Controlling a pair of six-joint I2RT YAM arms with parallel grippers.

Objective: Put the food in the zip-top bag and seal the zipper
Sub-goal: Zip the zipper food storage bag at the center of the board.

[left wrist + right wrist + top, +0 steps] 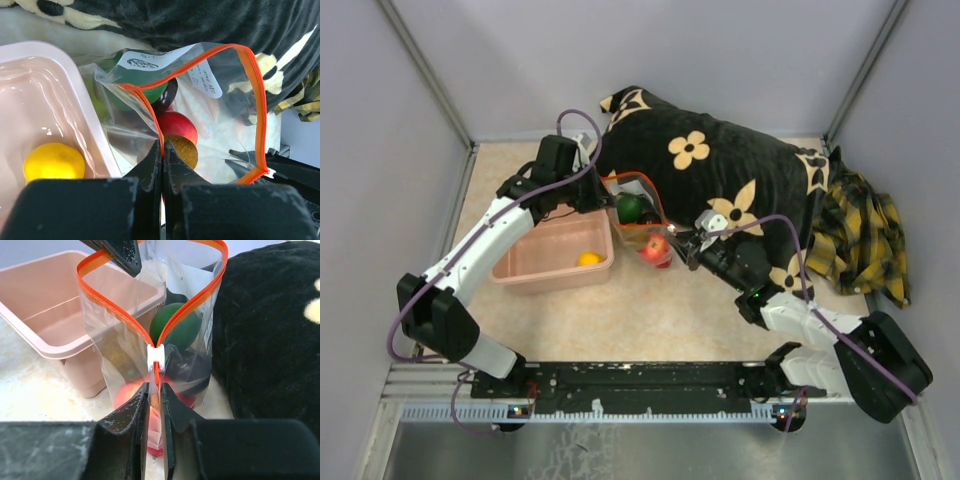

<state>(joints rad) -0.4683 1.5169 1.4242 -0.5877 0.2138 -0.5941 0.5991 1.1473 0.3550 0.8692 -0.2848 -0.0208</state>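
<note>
The zip-top bag [225, 125] stands just beside the pink tub [535, 255], touching or nearly touching the tub's right-hand wall as the overhead camera sees it. Its mouth gapes upward. The zipper [258, 100], a red-orange strip, rims that mouth in an open loop. Its two strands meet at a white slider [156, 358] on the end of the bag farther from the tub.

The left gripper [162, 147] is clenched on the bag's rim at the end nearest the tub, with the orange strip pinched flat between its fingers. The right gripper [155, 387] sits at the far end, just under the slider. Its jaws are drawn narrow, and the bag's corner and the tail of the orange strip are caught between them, so it is grasping the bag there.

Most of the food is inside the bag beside the tub. A green fruit [175, 327] is high in the pouch, with a dark purple piece [169, 94] next to it. A red fruit [175, 127] lies lower, and a brownish-gold round piece [182, 150] touches it. One yellow fruit [54, 161] lies on the floor of the tub.

A black flowered pillow [720, 170] lies behind the tub, with the bag against it. A yellow plaid cloth [860, 235] lies well apart from the tub, past the pillow.
</note>
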